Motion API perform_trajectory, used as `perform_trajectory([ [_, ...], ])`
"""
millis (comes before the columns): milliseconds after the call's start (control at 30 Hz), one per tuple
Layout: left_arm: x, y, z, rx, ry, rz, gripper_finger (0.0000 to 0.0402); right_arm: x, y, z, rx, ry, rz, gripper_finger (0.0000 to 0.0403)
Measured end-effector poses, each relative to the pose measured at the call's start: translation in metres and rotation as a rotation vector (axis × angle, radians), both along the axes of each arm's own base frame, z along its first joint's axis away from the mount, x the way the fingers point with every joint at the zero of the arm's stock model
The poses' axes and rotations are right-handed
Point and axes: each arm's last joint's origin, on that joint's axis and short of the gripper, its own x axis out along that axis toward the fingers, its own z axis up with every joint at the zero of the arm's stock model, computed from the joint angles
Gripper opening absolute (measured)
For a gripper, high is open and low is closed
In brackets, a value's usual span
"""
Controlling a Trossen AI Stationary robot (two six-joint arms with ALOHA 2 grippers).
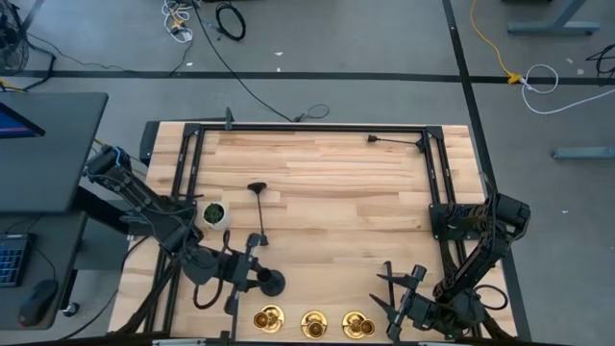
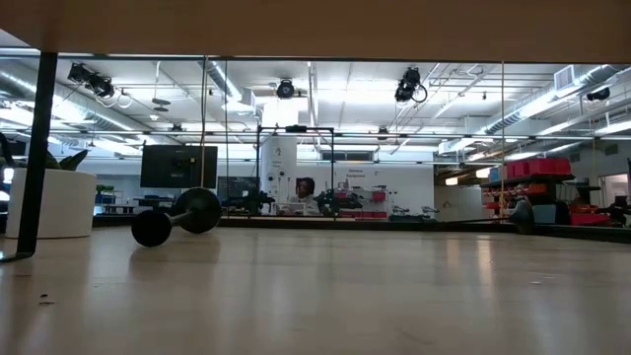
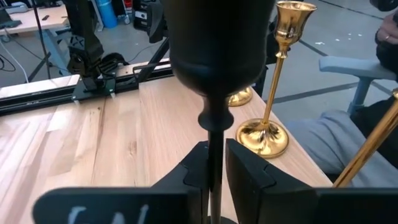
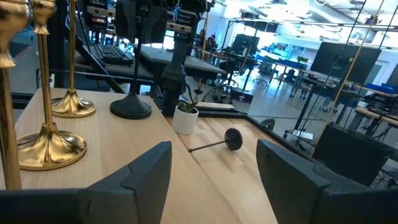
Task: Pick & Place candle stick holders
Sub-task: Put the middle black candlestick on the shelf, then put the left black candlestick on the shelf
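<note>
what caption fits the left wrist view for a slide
Left end effector flanking a black candle stick holder's stem, brass holders standing beyond.

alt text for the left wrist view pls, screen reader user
The left gripper has its dark fingers around the thin stem of an upright black candle holder, its cup filling the top of the frame. Beyond it, brass candle holders stand on the wooden table.

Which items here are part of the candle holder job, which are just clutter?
Job:
- three brass holders, upright in a row at the near edge
- black holder, upright, stem between the left gripper's fingers
- black holder lying on its side, mid-table

Clutter:
- white plant pot
- cables on the floor
- right gripper, open, idle
</note>
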Motion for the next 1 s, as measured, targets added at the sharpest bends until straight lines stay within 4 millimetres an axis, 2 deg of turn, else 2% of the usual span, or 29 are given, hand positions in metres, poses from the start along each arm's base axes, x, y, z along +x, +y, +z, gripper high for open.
perform_trajectory([
  [633,-0.0081,-0.0052,0.0027,0.050,-0.025,-0.002,0.0062,0.0000,0.0000,0.0000,-0.006,0.003,-0.001,0.0236],
  [733,-0.0078,-0.0045,0.0029,0.058,-0.031,0.017,0.0084,0.0000,0.0000,0.0001,-0.006,0.003,0.000,0.0236],
  [1000,-0.0064,-0.0006,0.0004,0.090,-0.016,0.063,0.0178,0.0000,0.0000,0.0000,-0.006,0.003,0.000,0.0236],
])
